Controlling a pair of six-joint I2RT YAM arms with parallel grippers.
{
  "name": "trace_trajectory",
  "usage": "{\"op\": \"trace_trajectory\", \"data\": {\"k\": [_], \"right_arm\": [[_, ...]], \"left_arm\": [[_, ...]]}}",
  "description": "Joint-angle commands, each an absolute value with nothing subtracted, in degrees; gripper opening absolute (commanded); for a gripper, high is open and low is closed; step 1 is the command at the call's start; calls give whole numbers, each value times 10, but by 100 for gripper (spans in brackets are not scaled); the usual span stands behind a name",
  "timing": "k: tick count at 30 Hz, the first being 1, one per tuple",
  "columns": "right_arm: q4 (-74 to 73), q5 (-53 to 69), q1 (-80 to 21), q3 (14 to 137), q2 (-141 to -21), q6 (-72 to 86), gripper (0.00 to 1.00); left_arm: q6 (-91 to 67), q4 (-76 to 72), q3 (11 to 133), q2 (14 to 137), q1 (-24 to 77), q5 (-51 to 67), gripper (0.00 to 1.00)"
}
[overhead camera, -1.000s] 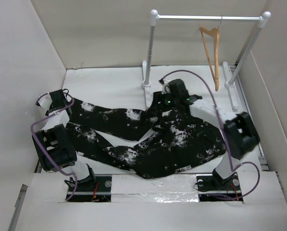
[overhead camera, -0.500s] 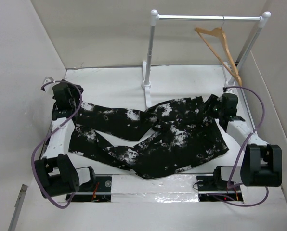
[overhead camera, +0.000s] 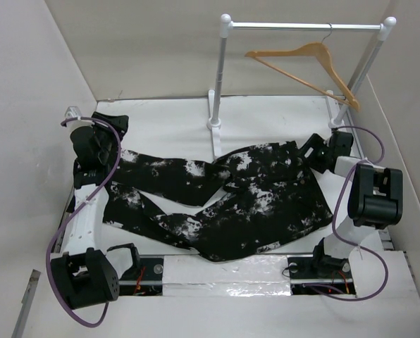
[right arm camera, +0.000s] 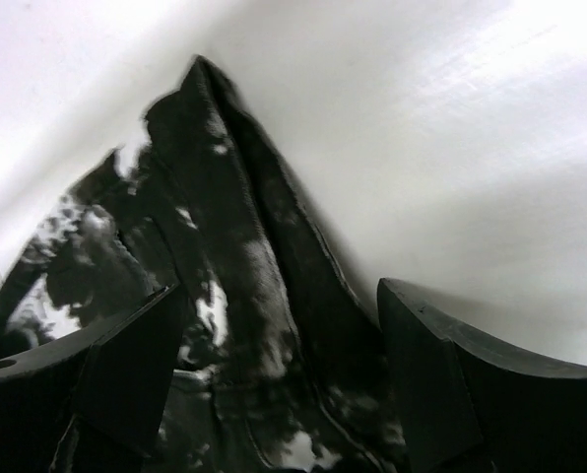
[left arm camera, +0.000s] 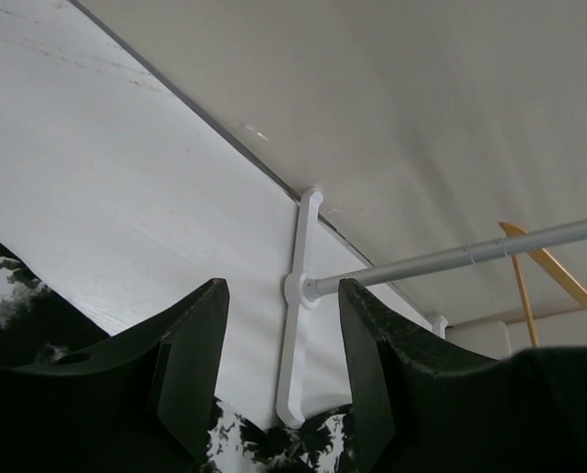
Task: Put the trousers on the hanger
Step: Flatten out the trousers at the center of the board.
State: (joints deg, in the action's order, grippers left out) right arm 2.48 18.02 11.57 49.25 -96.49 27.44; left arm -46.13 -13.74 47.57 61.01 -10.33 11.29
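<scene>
The white surface point(overhead camera: 168, 116) carries the long black fabric trousers with white splatter marks point(overhead camera: 259, 204), spread flat, waist to the right and both legs running off to the left. Behind them stands the white and silver metal rack point(overhead camera: 301, 26). The left arm reaches up along the left edge, its wrist raised over the leg ends. The right arm is folded tight, elbow high by the right wall, forearm pointing in at the waist. The light-brown wooden triangular hanger point(overhead camera: 287, 51) hangs by its hook from the rack's rail, tilted, well apart from the trousers. The left end effector point(left arm camera: 281, 291) has its fingers apart on nothing. The right end effector point(right arm camera: 279, 296) is also spread, low at the waist's far right corner, not clamped
</scene>
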Motion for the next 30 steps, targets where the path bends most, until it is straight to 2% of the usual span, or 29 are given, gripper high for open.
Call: {"op": "trace_trajectory", "data": {"k": [1, 4, 5, 7, 8, 9, 14, 15, 21, 25, 28, 30], "right_arm": [[20, 248, 114, 521, -983, 268, 83], [25, 283, 114, 521, -1001, 259, 72], [38, 288, 114, 518, -1001, 264, 49], [63, 290, 121, 490, -983, 277, 22], [90, 289, 129, 477, -972, 293, 4], [102, 287, 129, 466, -962, 301, 0], [117, 232, 162, 404, -831, 341, 0], [106, 197, 177, 400, -807, 341, 0], [60, 123, 232, 390, -676, 337, 0], [1, 71, 232, 423, -669, 343, 0], [13, 17, 246, 399, -632, 356, 0], [24, 23, 254, 403, -628, 363, 0]], "left_arm": [[-466, -159, 478, 602, -105, 131, 45], [-464, -158, 477, 602, -105, 127, 45], [-464, -158, 477, 604, -105, 124, 45], [-462, -151, 477, 613, -105, 114, 45], [-461, -148, 479, 618, -105, 113, 45], [-460, -144, 483, 622, -105, 112, 46], [-453, -117, 491, 664, -105, 87, 49], [-449, -111, 499, 671, -105, 83, 58], [-425, -83, 517, 733, -99, 37, 68], [-396, -36, 554, 813, -99, -37, 68], [-369, -7, 586, 873, -94, -79, 69], [-361, -4, 596, 904, -94, -91, 69]]}}
